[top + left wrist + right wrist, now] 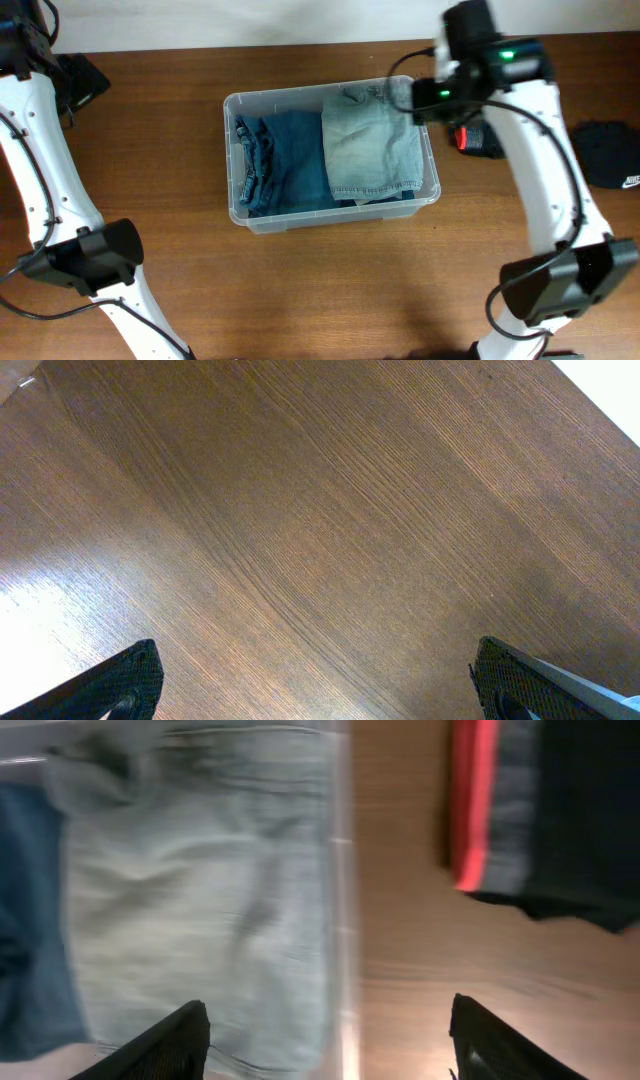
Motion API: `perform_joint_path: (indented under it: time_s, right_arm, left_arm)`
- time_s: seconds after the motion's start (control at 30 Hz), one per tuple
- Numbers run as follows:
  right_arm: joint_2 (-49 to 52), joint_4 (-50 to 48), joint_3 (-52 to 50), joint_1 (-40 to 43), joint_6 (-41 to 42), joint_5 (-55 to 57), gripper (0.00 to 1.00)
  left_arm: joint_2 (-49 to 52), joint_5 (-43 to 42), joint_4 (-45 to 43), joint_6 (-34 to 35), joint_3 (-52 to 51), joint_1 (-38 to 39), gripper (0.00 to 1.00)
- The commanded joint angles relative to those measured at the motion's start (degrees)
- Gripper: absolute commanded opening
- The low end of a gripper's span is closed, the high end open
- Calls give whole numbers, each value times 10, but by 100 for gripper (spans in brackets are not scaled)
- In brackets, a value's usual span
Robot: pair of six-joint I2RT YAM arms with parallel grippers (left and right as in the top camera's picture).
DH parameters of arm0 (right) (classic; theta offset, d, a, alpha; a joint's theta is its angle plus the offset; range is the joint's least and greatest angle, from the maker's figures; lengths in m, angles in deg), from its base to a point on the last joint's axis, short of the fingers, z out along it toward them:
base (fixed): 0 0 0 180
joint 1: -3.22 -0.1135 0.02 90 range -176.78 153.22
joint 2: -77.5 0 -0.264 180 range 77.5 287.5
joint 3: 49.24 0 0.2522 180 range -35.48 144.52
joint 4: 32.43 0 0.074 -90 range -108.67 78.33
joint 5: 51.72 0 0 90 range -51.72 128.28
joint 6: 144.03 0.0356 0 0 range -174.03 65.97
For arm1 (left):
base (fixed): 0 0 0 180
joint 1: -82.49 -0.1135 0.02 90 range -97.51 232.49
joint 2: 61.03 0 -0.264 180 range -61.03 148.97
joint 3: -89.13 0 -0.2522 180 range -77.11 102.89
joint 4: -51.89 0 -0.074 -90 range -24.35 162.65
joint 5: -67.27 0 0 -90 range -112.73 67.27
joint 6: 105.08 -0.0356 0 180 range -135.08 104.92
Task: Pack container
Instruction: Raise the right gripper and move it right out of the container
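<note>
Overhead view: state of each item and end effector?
Clear rectangular plastic container: upright, open-topped, holding two garments.
Dark blue denim garment: folded, in container's left part.
Light blue denim garment: folded, in container's right part.
Red-and-black fabric item: on table, outside container.
Black item with white logo: on table, outside.
Left end effector: open, empty.
Right end effector: open, empty.

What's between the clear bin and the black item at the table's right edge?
A dark bundle with a red band, partly under the right arm, seen overhead.

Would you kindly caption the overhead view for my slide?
Clear container on a wooden table, holding dark-blue jeans beside a lighter denim garment.
</note>
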Motion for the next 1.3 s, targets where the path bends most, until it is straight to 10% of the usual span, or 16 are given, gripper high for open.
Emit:
perform_joint_path:
  time_s: [0.0, 1.27]
  right_arm:
    - [18, 18, -7, 23, -69, -15, 70]
    - [29, -55, -193, 25, -146, -90, 26]
  left_arm:
    - [-9, 2, 1, 3, -3, -2, 99]
    - [-9, 2, 1, 3, -3, -2, 99]
